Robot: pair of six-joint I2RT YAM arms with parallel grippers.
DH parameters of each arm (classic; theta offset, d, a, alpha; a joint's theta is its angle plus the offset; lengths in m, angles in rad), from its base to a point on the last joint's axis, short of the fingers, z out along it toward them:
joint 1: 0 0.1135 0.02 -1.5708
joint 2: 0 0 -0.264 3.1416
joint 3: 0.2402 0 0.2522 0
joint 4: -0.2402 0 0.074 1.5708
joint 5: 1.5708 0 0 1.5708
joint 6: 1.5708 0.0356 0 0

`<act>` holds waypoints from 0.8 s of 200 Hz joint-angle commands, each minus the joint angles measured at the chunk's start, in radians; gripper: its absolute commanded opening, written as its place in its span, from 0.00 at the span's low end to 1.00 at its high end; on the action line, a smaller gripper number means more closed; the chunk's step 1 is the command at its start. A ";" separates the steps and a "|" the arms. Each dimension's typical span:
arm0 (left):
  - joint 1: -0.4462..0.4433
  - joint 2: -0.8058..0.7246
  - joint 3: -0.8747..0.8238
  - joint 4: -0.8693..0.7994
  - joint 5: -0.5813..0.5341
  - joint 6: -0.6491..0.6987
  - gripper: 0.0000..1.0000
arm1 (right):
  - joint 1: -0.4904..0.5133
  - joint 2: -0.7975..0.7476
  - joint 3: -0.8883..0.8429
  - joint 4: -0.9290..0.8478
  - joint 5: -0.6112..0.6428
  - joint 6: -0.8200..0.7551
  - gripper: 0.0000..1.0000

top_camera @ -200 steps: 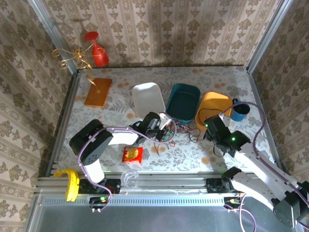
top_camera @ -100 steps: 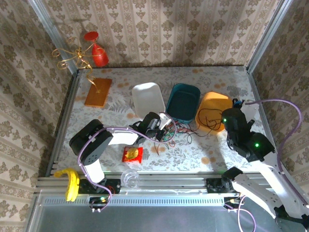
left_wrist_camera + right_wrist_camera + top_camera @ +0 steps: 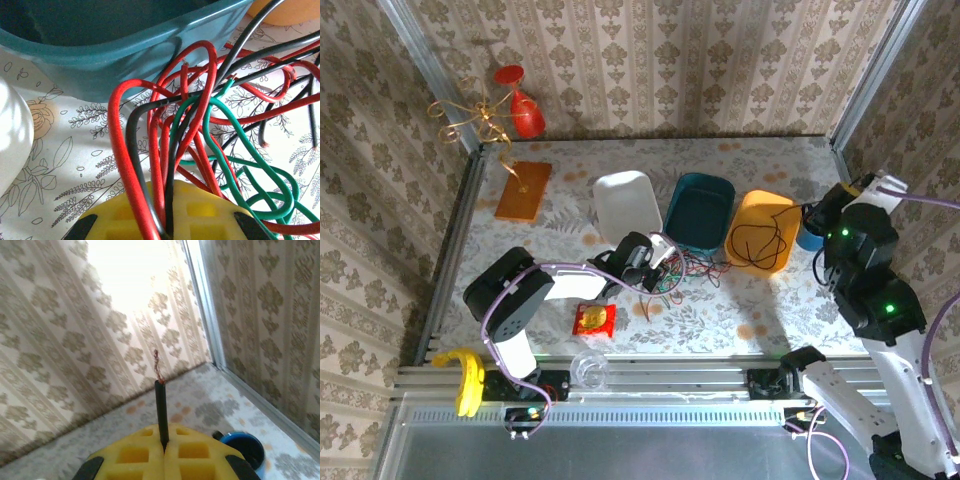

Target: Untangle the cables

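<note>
Left gripper (image 3: 167,223) clamped on red-black-green wire bundle (image 3: 186,125) beside teal bin (image 3: 125,50); right gripper (image 3: 163,449) pinching black wire (image 3: 161,405) looped across orange bin (image 3: 760,203)

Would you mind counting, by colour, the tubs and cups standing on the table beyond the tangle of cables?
white tub: 1
teal tub: 1
orange tub: 1
blue cup: 1
Total: 4
</note>
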 commanded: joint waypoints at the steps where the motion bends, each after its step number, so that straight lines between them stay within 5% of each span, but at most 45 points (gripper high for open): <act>1: -0.004 0.006 -0.004 -0.034 -0.002 0.017 0.00 | -0.029 0.025 0.087 0.124 -0.150 -0.071 0.00; 86: -0.014 0.010 -0.015 -0.062 -0.024 0.029 0.00 | -0.054 0.139 0.291 0.288 -0.310 -0.202 0.00; 160: -0.025 0.022 -0.003 -0.089 -0.029 0.044 0.00 | -0.120 0.208 0.314 0.252 -0.314 -0.218 0.00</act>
